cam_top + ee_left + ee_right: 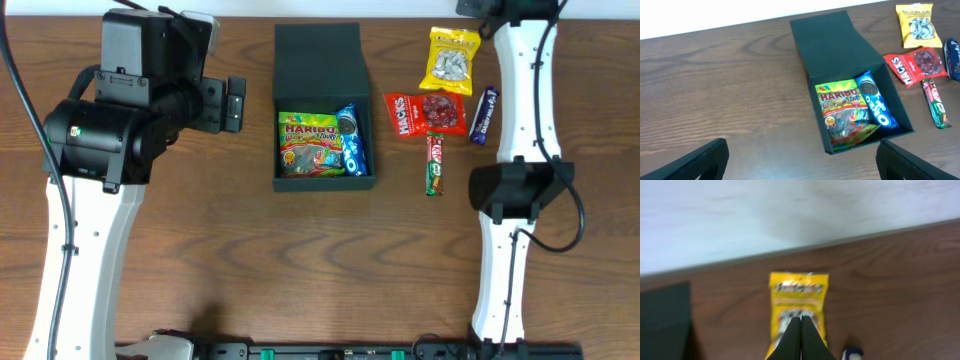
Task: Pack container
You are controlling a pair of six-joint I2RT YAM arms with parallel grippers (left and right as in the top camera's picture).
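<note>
The black container stands open at the table's middle, its flap lid lying back. Inside lie a Haribo bag and a blue Oreo pack. The left wrist view shows the container, the Haribo bag and the Oreo pack. My left gripper is open and empty, left of the container, above the table. My right gripper is shut and empty, over the near end of a yellow snack packet. The container's edge shows at its left.
Right of the container lie the yellow packet, a red packet, a dark blue bar and a red-and-green bar. The right arm stretches along the right side. The table's back edge meets a white wall.
</note>
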